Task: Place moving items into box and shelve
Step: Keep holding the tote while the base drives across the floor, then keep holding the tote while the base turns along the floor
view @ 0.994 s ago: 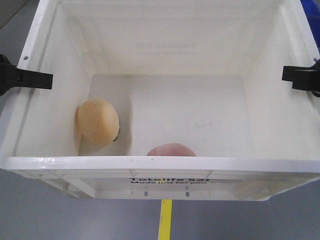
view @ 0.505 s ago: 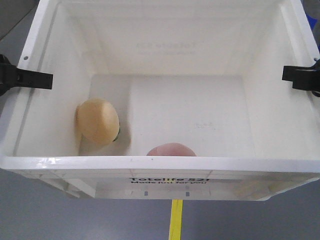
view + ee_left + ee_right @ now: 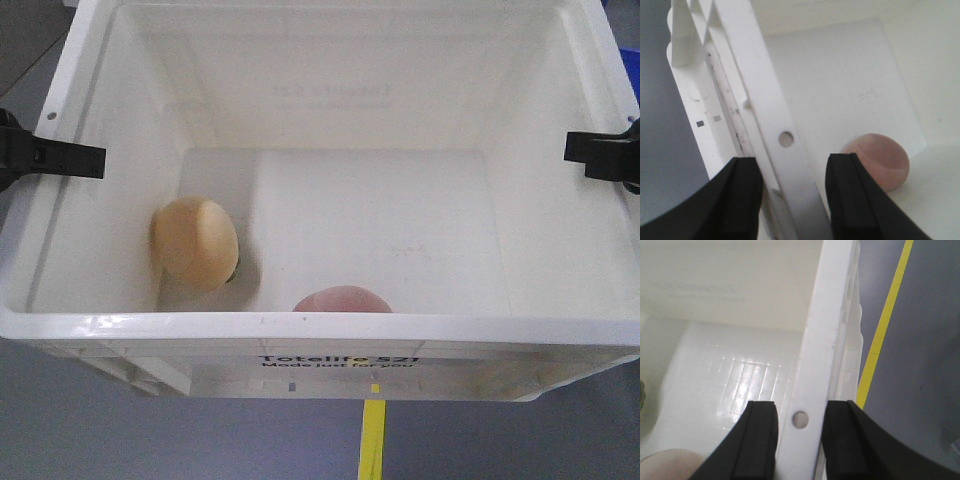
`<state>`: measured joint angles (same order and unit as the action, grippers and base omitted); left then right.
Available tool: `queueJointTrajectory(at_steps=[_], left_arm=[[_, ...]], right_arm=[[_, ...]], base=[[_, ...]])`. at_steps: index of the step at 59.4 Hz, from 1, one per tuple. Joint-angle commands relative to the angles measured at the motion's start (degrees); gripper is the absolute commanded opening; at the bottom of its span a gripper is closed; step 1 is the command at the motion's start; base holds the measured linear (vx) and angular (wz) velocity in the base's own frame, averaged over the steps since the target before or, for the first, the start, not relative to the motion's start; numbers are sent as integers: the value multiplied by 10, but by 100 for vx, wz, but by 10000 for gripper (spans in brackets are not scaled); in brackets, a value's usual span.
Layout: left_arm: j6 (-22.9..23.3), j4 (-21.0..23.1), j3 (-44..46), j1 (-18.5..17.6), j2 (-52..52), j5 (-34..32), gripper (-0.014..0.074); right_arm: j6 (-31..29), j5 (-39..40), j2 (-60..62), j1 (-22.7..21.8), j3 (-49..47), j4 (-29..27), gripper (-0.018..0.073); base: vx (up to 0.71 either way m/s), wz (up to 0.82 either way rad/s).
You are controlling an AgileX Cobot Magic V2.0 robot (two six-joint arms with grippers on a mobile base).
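I'm clamping the left gripper point(image 3: 794, 197) and right gripper point(image 3: 801, 440) onto opposite side rims of the box point(image 3: 320, 328), which I'm judging stiff and light. The yellow lump point(image 3: 194, 243) and pink lump point(image 3: 342, 299) are lying loose inside, likely to roll if I tilt it.

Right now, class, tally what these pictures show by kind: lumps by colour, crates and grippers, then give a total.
pale yellow-beige lump: 1
pinkish-brown lump: 1
white crate: 1
grippers: 2, the left gripper and the right gripper, each with its jaws clamped over a side rim of the white crate
Total: 5
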<state>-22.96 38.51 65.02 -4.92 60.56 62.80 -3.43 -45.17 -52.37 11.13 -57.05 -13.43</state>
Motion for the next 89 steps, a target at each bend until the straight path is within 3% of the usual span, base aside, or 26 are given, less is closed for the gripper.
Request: queueJointTrajectory(at_steps=[1, 89], left_arm=[[-17, 83, 26, -8, -16, -48, -6], [-17, 83, 26, -8, -15, -48, -6]], right_arm=[[-15, 79, 12, 2, -25, -50, -6], [-15, 79, 12, 2, -25, -50, -6]], base=[[46, 1], [48, -6]])
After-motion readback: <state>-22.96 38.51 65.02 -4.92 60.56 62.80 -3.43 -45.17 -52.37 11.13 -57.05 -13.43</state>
